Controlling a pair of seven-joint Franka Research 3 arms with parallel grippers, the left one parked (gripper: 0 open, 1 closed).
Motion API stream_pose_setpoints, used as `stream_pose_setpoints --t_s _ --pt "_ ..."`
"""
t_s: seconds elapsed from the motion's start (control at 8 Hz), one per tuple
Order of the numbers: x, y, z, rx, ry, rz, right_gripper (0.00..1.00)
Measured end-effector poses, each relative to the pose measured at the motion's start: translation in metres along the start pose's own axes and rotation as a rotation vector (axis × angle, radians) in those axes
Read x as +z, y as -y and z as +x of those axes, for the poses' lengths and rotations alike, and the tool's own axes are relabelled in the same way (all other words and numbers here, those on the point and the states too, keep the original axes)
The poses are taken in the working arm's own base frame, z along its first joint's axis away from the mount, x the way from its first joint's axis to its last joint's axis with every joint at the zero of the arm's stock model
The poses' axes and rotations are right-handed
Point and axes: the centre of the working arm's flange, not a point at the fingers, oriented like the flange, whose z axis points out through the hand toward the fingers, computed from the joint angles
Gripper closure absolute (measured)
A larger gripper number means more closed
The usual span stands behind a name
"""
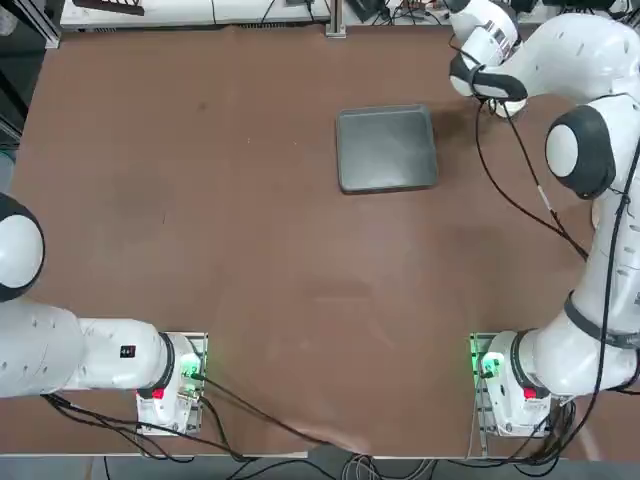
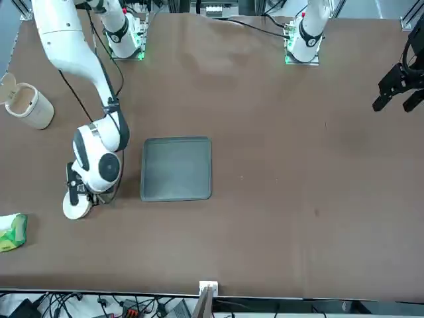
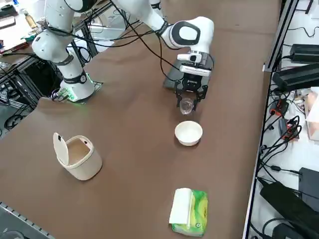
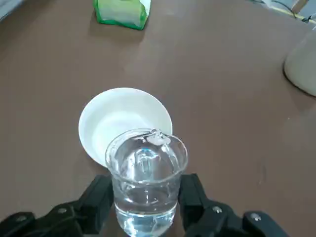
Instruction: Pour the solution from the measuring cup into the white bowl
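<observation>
My right gripper (image 4: pixel 146 200) is shut on the measuring cup (image 4: pixel 146 173), a small clear glass held upright with clear liquid in it. One black finger (image 4: pixel 98 200) presses each side of the glass. The white bowl (image 4: pixel 123 121) stands on the table just beyond the cup, and the cup's rim overlaps the bowl's near edge in the wrist view. From the right side, the gripper (image 3: pixel 188 99) points down with the cup (image 3: pixel 186 106) a short way from the bowl (image 3: pixel 189 133). In the front view the arm's wrist hides the cup, and the bowl (image 2: pixel 76 207) shows below it.
A dark grey tray (image 1: pixel 387 148) lies behind the gripper, toward the table's middle. A cream mug-like vessel (image 3: pixel 77 157) with a flip lid and a green-and-white packet (image 3: pixel 189 211) sit beyond the bowl. The table's far edge (image 3: pixel 259 99) runs well away from the bowl.
</observation>
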Motion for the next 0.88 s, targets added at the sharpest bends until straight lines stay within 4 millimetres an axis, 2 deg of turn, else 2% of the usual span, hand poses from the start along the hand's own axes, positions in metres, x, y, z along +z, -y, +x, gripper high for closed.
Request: stream_pose_setpoints --t_s 0.62,0.88 --pt "0.020 0.001 0.038 -0.017 0.186 0.020 0.26" --pt "0.021 0.003 0.056 -0.014 0.283 0.036 0.26"
